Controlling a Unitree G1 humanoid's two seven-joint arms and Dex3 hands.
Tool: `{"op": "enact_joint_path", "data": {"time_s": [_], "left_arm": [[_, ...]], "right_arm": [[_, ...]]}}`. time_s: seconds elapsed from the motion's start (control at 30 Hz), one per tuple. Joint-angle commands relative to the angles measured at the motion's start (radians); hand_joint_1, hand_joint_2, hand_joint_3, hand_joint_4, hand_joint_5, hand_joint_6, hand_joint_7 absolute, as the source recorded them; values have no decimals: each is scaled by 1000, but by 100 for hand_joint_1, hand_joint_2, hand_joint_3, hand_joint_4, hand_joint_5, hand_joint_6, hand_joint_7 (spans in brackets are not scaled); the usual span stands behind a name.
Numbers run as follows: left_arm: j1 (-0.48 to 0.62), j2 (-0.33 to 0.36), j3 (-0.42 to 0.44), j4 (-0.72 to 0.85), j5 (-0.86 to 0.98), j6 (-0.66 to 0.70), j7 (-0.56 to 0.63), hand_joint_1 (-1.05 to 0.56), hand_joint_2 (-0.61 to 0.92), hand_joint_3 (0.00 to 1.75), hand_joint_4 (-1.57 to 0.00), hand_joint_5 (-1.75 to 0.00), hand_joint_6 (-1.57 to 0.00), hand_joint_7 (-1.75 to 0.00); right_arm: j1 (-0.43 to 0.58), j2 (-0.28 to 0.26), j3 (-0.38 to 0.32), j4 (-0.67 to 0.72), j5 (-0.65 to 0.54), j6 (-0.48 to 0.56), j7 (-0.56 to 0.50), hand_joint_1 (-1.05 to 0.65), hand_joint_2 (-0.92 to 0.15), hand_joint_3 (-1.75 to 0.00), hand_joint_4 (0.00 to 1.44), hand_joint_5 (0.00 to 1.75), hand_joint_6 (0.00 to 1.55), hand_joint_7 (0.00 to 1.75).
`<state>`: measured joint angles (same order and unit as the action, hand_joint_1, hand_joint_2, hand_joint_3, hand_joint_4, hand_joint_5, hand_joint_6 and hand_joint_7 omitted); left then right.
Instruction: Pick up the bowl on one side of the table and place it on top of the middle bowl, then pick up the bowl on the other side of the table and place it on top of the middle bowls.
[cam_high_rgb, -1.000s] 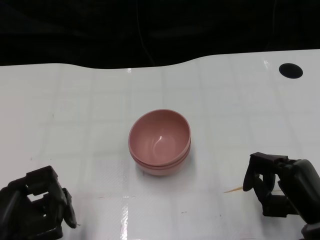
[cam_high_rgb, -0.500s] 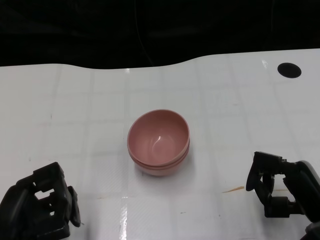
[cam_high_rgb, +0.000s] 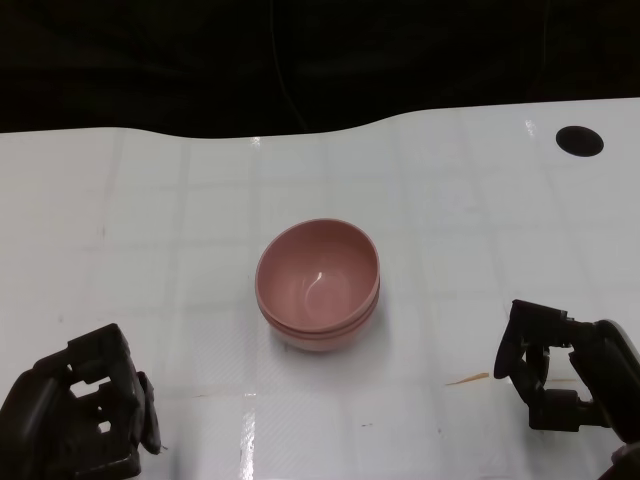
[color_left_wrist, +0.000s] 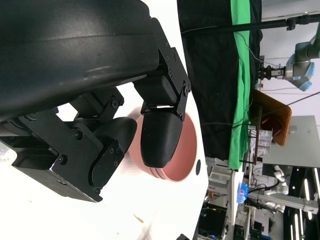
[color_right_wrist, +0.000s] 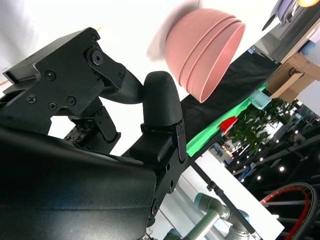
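Pink stacked bowls (cam_high_rgb: 319, 284) sat nested at the middle of the white surface (cam_high_rgb: 180, 210), unmoved from a second before. Over that second the left hand (cam_high_rgb: 80, 420) had shifted slightly toward the bowls and the right hand (cam_high_rgb: 560, 378) had stayed in place; between the last two frames almost nothing changed. Both hands were cut off by the lower edge of the head view, and how many bowls made up the stack showed best in the right wrist view. Each hand rested low near the surface, well apart from the bowls, fingers (color_right_wrist: 159, 102) curled inward on nothing. A thin sliver (cam_high_rgb: 467, 379) lay just beside the right hand.
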<state>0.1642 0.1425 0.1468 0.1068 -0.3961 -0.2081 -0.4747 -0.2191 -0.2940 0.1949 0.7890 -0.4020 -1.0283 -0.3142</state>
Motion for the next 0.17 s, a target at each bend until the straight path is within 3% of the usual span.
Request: {"op": "enact_joint_path", "data": {"time_s": [0.03,0.17], "left_arm": [[4,1,10,0,9,-13,-1,0,43,145,-96,-175,-82,-175],[4,6,14,18,-3,-29,-34,-1,44,143,-96,-175,-83,-175]], "right_arm": [[12,-5,-22,-10,1,-2,0,-15,-50,-121,93,175,72,165],[15,2,-22,7,33,-25,34,-16,-51,-123,93,175,71,166]]}}
